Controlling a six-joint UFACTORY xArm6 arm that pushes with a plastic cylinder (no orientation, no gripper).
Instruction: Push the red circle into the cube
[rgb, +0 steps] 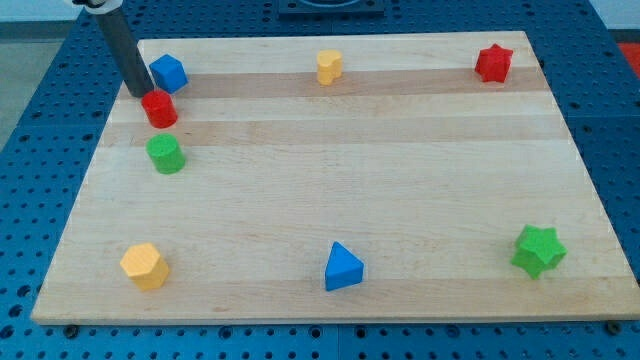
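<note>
Red circle block (159, 108), a short plastic cylinder, stands upright with its round face up, so it has no long axis along the board and points in no clear direction. It lies in the upper left part of the pale wooden board (330, 190). The blue cube block (168, 73) is just beside it, at about 12 to 1 o'clock from it; it cannot be told whether the two touch. The green cylinder block (165, 154) is near, at 6 o'clock from the red one, with a small gap.

The straight dark rod comes down from the view's top left, and its upper part is cut off by the frame edge. The robot's tip (141, 93) is at about 10 o'clock from the red circle block and seems to touch its edge. The rod has no fingers; it holds nothing and only rests against the block.

Further away are a yellow block (329, 66) of unclear shape at the top middle, a red star block (493, 62), a green star block (538, 250), a blue triangle block (343, 268) and a yellow hexagon block (145, 266).
</note>
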